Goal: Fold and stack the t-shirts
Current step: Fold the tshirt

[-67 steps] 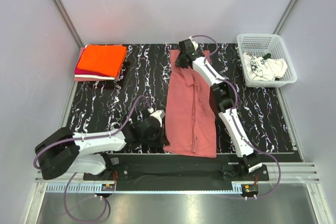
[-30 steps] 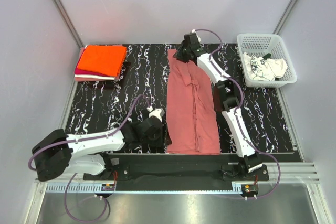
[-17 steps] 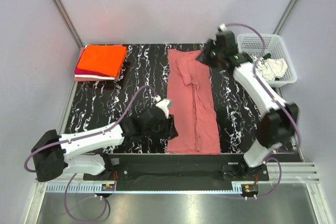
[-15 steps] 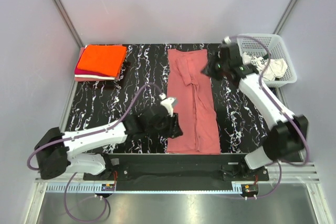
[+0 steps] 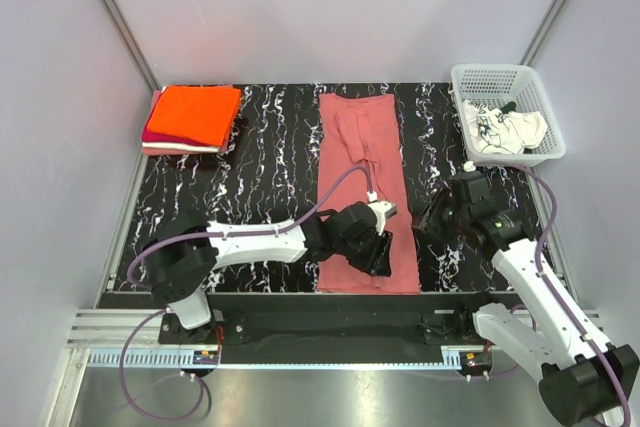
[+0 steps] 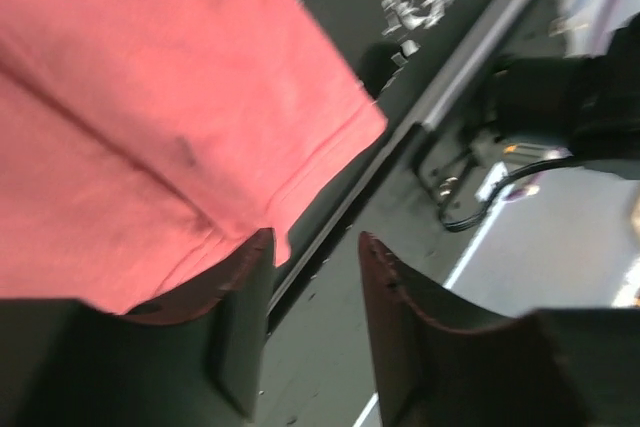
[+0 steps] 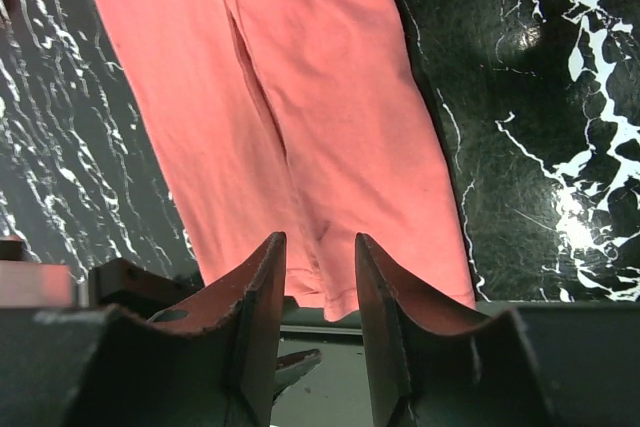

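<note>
A dusty rose-red t-shirt [image 5: 362, 162] lies folded into a long narrow strip down the middle of the table. My left gripper [image 5: 383, 257] hovers over its near end, open, with nothing between the fingers. In the left wrist view the shirt's hem corner [image 6: 300, 137] sits just beyond the gripper [image 6: 315, 242]. My right gripper [image 5: 428, 223] hangs open just right of the shirt's near part. Its wrist view shows the shirt [image 7: 300, 97] ahead of the empty gripper [image 7: 320, 242]. Folded orange and magenta t-shirts [image 5: 195, 115] are stacked at the far left. A white printed t-shirt [image 5: 500, 129] lies crumpled in the basket.
The white mesh basket [image 5: 490, 69] stands at the far right corner. The table top is black marble [image 5: 260, 167] with a metal rail [image 5: 330, 332] along its near edge. Grey walls close in the left, right and back sides.
The right arm has pulled back from the shirt's far end to its near right side. The left arm has swung right over the near hem. The shirt lies straighter.
</note>
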`<state>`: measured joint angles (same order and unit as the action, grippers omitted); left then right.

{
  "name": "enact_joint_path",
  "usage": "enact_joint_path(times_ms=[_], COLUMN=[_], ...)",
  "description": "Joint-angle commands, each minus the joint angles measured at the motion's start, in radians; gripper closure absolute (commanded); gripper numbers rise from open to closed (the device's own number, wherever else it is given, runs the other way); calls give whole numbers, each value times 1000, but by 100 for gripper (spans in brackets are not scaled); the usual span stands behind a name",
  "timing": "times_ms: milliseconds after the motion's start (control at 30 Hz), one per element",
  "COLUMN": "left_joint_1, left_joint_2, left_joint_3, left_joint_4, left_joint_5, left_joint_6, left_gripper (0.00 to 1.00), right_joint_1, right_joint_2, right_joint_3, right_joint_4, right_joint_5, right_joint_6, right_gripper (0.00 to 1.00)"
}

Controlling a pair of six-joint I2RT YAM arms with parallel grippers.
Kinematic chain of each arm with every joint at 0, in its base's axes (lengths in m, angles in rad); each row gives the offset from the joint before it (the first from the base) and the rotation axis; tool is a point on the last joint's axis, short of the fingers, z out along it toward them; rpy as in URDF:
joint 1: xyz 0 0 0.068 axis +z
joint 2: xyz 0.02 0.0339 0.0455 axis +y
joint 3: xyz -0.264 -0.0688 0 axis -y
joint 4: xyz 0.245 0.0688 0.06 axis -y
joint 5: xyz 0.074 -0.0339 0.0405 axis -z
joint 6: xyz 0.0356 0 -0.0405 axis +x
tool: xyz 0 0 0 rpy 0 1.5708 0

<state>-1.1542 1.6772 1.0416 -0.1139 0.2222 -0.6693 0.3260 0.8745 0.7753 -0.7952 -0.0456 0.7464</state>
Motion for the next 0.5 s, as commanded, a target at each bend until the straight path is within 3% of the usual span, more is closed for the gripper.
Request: enact_joint_path(times_ms=[0, 300, 400, 467], left_joint_1=[-15, -25, -27, -29], left_joint_2=[-22, 98, 114, 128], left_joint_3=[23, 52, 48, 41], left_joint_4=[-38, -41, -41, -40], left_joint_5=[-113, -93, -103, -100], left_joint_6=[28, 27, 27, 16], left_gripper=[54, 53, 59, 72], right_joint_1=[-4, -5, -5, -5], right_joint_2=[-6, 46, 43, 41], right_joint_3=[-30, -91, -108, -125], right_joint_4=[-13, -9, -7, -7], right_joint_5=[9, 18, 32, 29], right_joint_6=[28, 60, 74, 87], right_gripper=[59, 58, 57, 57])
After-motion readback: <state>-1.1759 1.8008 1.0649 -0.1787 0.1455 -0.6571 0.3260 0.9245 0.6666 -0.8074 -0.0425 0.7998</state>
